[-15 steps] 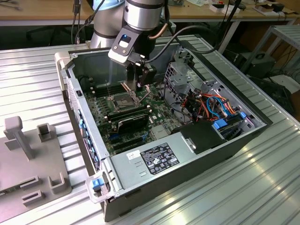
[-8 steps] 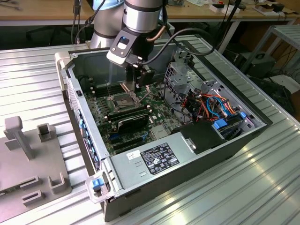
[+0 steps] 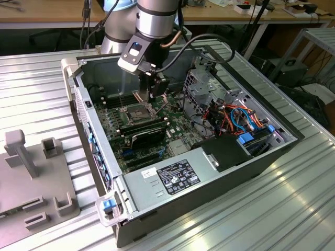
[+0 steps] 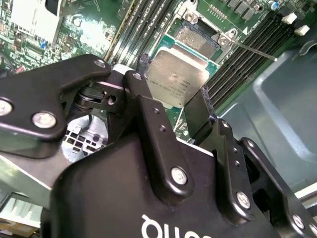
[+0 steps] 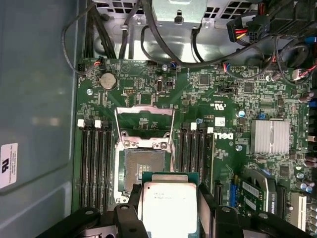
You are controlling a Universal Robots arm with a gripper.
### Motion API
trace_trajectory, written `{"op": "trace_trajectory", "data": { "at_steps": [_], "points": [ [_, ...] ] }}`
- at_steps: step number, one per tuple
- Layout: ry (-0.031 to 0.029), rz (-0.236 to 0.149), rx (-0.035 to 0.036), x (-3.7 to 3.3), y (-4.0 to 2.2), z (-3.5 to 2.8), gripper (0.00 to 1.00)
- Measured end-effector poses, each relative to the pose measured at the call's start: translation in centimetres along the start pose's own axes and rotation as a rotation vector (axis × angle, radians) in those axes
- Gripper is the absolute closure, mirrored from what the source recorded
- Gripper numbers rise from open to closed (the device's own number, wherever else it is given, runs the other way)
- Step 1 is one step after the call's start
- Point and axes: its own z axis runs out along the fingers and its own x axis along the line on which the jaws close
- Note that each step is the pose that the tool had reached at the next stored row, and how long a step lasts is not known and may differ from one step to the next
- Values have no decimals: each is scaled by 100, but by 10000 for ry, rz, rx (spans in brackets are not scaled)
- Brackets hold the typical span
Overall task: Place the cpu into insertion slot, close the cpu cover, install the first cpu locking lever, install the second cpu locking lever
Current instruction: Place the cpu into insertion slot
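Matt silvery metal cpu (image 5: 166, 206); satin black tool (image 4: 174, 85); ribbed bare metal table (image 3: 261, 209)

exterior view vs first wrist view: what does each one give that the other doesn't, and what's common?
Exterior view's extras: the arm, the whole computer case, its power supply, and a grey fixture on the ribbed table at the exterior view's left.
First wrist view's extras: the cpu seen face-on, clamped in the gripper just short of the socket, and a coin battery.
Shared: the green board, the empty socket, and its cover raised.
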Motion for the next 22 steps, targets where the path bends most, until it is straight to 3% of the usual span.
{"op": "trace_trajectory", "data": {
  "at_steps": [3, 19, 22],
  "points": [
    [-10, 228, 7, 9, -2, 43, 46],
    [-8, 227, 7, 9, 0, 50, 46],
    [-8, 228, 7, 14, 6, 78, 46]
  ]
}}
